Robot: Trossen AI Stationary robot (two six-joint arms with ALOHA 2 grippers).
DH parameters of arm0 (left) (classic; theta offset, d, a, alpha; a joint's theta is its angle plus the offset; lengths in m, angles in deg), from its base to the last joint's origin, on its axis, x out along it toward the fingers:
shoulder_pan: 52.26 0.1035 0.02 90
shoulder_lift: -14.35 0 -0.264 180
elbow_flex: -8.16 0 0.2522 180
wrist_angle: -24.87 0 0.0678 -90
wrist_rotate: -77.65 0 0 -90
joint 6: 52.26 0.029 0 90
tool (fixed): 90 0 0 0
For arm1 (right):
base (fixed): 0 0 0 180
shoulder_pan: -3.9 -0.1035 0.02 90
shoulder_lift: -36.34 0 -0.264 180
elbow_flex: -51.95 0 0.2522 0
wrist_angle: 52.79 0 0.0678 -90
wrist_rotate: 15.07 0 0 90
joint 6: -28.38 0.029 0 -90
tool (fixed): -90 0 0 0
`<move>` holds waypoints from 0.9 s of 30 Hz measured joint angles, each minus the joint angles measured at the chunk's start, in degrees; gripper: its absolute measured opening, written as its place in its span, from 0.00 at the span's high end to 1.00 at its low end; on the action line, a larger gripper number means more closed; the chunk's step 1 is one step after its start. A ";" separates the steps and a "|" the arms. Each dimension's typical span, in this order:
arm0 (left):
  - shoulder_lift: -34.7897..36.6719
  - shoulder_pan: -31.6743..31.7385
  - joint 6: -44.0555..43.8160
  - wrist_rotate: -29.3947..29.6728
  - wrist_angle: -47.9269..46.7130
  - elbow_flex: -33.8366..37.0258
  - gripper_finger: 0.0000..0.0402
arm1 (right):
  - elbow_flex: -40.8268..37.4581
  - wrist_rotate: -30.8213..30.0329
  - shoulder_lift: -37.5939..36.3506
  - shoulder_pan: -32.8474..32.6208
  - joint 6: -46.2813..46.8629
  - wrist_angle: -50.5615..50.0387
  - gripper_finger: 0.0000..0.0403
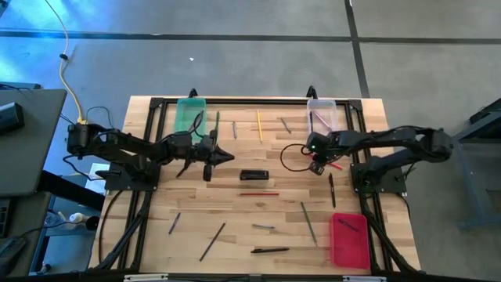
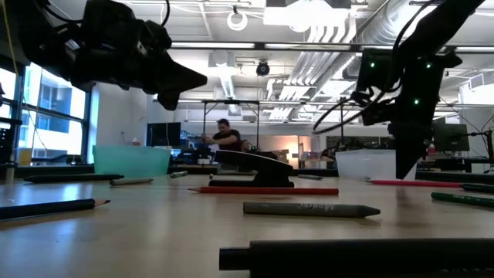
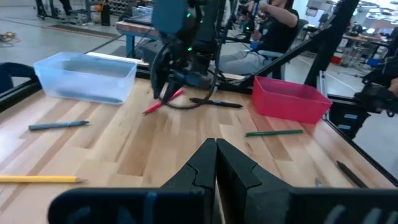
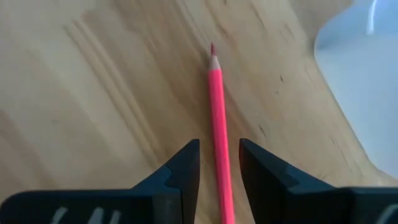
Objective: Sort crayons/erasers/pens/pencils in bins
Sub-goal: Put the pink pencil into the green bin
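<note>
- We judge that the step in hand is the pick of a red pencil point(image 4: 217, 118). It lies on the table point(image 1: 235, 219) just beside the clear bin point(image 1: 322, 114).
- Our right gripper point(image 4: 219, 163) is low over this pencil. In the right wrist view its jaws are open, one on each side of the pencil, and they do not touch it yet.
- In the high view the right gripper point(image 1: 317, 160) is near the clear bin, and the pencil's end point(image 1: 336, 165) shows beside it.
- Our left gripper point(image 3: 216, 163) waits above the table, near the green bin point(image 1: 190, 114). Its jaws are closed and they hold nothing.
- For the next move, we think the right jaws must close on the pencil, then lift it and carry it to a bin. The pencil is thin, so the jaws must stay centred on it or it can slip out.
- We cannot tell which bin is meant for pencils. The red bin point(image 1: 349, 239) is well apart, at the near right corner.
- In the right wrist view the back end of the pencil is hidden between the jaws, and the clear bin is cut off at the edge.
- We cannot make out if the jaws reach fully down to the table.
- Other thin sticks lie on the table; for most we cannot tell pen from pencil.
</note>
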 joint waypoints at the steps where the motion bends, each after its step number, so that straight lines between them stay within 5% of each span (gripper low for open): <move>1: 0.00 -0.32 0.02 0.02 0.02 0.00 1.00 | 0.02 -0.22 0.84 0.27 -0.01 0.42 0.74; 27: 0.00 -5.06 -3.34 3.53 0.00 0.00 1.00 | 0.18 7.30 5.22 5.89 -3.67 3.25 0.97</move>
